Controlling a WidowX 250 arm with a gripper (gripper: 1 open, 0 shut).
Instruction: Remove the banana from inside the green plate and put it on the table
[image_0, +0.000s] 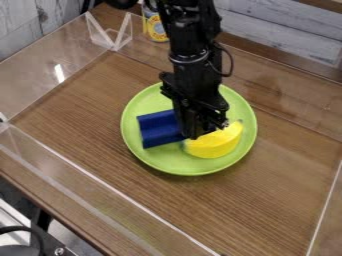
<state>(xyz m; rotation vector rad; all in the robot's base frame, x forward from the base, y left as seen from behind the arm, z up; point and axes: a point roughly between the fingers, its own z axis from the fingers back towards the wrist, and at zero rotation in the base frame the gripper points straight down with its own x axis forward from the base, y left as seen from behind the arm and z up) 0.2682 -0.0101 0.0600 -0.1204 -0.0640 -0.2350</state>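
On the brown wood-grain table (107, 205), the green plate (185, 168) is set near the middle, its shallow rim raised all round. Over it, from twelve o'clock, the black arm (185, 20) is reached down, and its gripper (194, 132) is brought low over the plate's centre. Whether its fingers are spread or closed cannot be told, since they are lost in dark, overlapping parts; nor can it be told whether the banana is gripped. The blue block (160, 129) is seen on the plate toward nine o'clock, just beside the gripper. The yellow banana (214, 143) is seen inside the plate toward four o'clock, with its upper left end partly hidden by the gripper.

The banana is judged to be light, stiff plastic, not easily bruised, so a firm squeeze should be borne without harm. Its smooth, curved skin may be slippery, and a grip near a tapered end could let it roll or swivel. It is best taken across the thick middle, one finger on each long side, and lifted straight up so that the rim is cleared and the block is left unpinched.
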